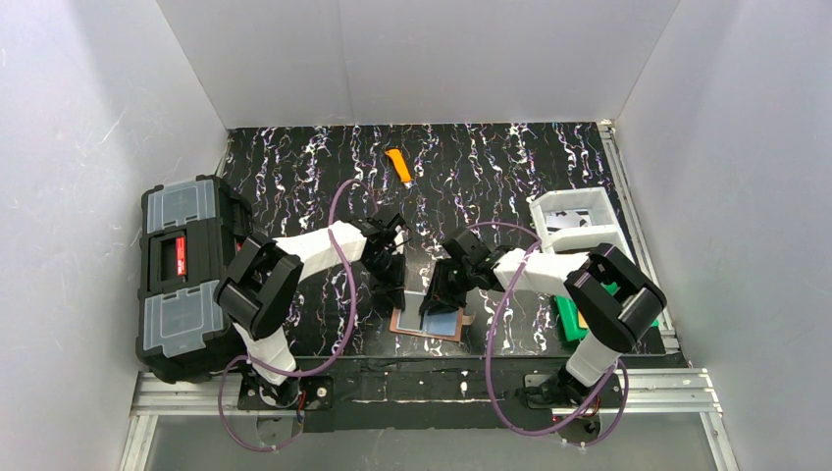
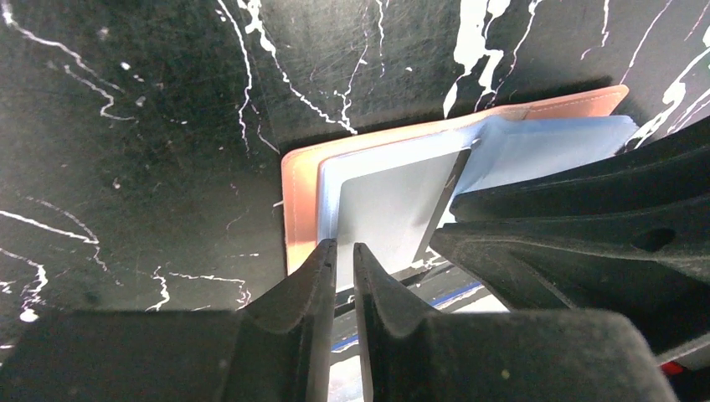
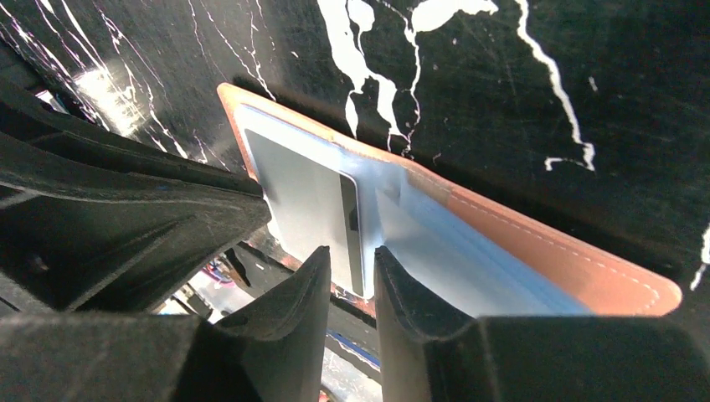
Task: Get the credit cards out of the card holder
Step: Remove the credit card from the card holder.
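One black, white-veined table (image 1: 510,162) carries everything. Big black toolbox (image 1: 182,280) sits at the left edge, well apart from the work.

Both arms reach inward and meet near the table's front edge, centre.

White open bin (image 1: 564,201) is on the right side. A green object (image 1: 567,319) sits near the right arm and is partly hidden by it.

Card holder (image 1: 400,322): lies open and flat on the table, tan outer rim with pale blue lining, directly under both grippers.

One pale grey card (image 2: 385,209) sits on the holder's left half. Its far edge lies flat on the lining, with a black stripe along it.

Left gripper (image 2: 344,255): jaws narrow, just a slit, set at the card's near edge. Cannot tell whether it's pinching card, holder flap or nothing.

Right gripper (image 3: 352,264): jaws also narrow. The card's edge runs down into the slit between the fingers, but it isn't clamped on the card. It's just beside the left gripper, the bodies almost touching.

Orange utility knife (image 1: 398,166) lies towards the back of the table, well apart from the holder.
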### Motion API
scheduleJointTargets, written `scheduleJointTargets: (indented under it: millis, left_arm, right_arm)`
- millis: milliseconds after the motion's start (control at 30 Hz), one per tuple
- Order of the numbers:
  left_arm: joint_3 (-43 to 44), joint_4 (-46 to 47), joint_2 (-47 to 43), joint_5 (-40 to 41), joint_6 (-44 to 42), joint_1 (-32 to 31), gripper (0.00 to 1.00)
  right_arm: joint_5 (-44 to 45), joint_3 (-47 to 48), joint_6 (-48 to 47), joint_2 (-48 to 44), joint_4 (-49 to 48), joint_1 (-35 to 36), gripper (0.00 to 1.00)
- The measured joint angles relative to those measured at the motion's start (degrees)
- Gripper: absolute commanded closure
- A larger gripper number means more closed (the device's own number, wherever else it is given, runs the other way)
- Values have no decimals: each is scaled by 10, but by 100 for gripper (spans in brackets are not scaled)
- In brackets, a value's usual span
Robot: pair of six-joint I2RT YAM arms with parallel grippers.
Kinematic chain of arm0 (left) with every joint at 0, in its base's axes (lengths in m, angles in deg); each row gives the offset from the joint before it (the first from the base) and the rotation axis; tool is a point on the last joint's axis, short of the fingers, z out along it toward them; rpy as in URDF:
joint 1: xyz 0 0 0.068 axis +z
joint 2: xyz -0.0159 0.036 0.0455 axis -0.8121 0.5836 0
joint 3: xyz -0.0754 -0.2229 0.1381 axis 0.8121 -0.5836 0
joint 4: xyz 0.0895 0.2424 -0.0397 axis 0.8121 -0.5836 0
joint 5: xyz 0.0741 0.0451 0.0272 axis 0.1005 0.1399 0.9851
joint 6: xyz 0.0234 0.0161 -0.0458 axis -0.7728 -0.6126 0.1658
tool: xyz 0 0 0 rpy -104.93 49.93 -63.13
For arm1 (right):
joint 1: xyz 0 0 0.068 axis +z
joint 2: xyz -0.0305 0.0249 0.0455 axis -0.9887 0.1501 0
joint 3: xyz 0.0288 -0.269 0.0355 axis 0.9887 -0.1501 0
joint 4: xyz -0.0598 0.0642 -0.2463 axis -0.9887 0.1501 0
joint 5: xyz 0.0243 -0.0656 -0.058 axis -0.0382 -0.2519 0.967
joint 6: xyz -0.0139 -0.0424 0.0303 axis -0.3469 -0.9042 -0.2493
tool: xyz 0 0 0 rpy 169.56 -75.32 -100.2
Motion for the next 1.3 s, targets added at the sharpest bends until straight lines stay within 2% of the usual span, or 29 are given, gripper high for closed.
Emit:
scheduleJointTargets:
  millis: [367,567,667,900,1000,1233,1300]
  left_arm:
    - [-8,12,6,-2,27,-7,89]
    - [-8,12,7,2,45,-7,90]
    - [-8,15,9,2,59,-7,91]
    - [-16,34,12,-7,90,-9,100]
    - [-18,38,13,-11,98,-9,100]
    - [-22,46,15,-21,110,-9,100]
    - [-22,46,15,-21,111,-9,100]
  right_arm:
    - [-36,46,-31,61,-10,-3,67]
    - [-40,49,-40,63,-11,-7,60]
    - [-43,24,-38,46,-37,-12,56]
    - [-80,-74,-24,-9,-131,-46,56]
    - [-98,-104,-13,-15,-176,-57,58]
    - [-131,-150,19,-14,-269,-70,79]
    - [-137,-157,28,-11,-292,-71,82]
